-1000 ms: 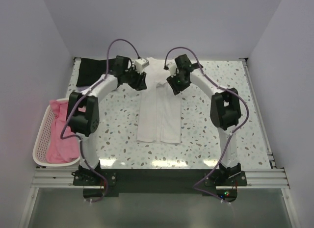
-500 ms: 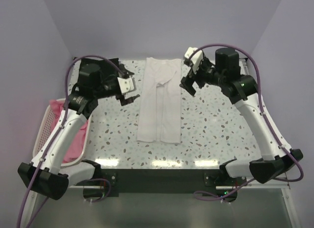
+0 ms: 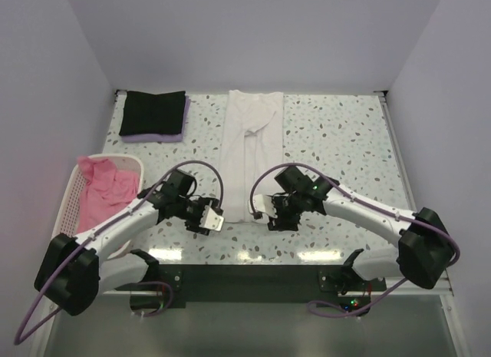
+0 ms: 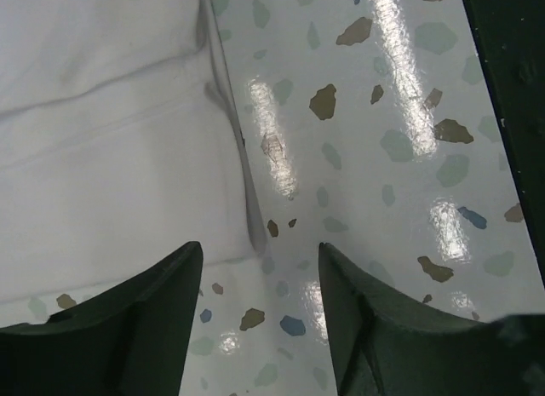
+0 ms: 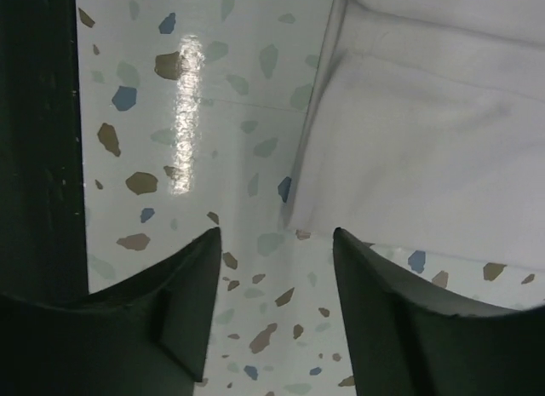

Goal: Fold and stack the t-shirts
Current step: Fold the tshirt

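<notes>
Down at the near end of the table (image 3: 337,142) we have both arms crouched at the hem of the white t-shirt (image 3: 253,153); it lies as a long narrow strip up the middle, its long axis running away from the bases to the far edge; left gripper (image 3: 215,220) sits at the near-left corner, right gripper (image 3: 266,217) at the near-right, each as close as the other; both pairs of jaws stand apart and hold nothing, a hem corner just ahead of each gap; we reckon the next move is a pinch on both corners and a carry toward the collar; black t-shirt (image 3: 152,111) rests folded on the lavender t-shirt (image 3: 153,137) far left; pink t-shirts (image 3: 103,199) sit in the basket (image 3: 65,219).
</notes>
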Controlling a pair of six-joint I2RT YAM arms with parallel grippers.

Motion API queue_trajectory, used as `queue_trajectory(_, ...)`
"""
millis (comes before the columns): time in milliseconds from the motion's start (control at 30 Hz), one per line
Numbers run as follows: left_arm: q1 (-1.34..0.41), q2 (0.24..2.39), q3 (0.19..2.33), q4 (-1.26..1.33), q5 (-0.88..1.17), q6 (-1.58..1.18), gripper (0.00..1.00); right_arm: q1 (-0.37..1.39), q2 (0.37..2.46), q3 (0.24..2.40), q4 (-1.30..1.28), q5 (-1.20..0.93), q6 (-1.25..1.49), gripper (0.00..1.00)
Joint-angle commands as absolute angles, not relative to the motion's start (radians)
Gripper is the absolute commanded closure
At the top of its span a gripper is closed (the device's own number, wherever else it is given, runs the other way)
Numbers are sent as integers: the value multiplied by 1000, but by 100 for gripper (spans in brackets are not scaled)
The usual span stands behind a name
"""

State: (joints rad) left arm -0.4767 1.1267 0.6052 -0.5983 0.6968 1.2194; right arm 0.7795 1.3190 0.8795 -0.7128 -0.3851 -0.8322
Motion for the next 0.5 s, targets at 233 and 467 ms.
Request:
queue_trajectory(233, -560, 1308, 565, -302, 560, 1149, 50, 811, 1466, 813, -451, -267, -973, 62)
queue_trajectory(467, -560, 1362, 538, -284, 526, 1181, 53, 811, 1489, 750, -426, -248, -1015, 62)
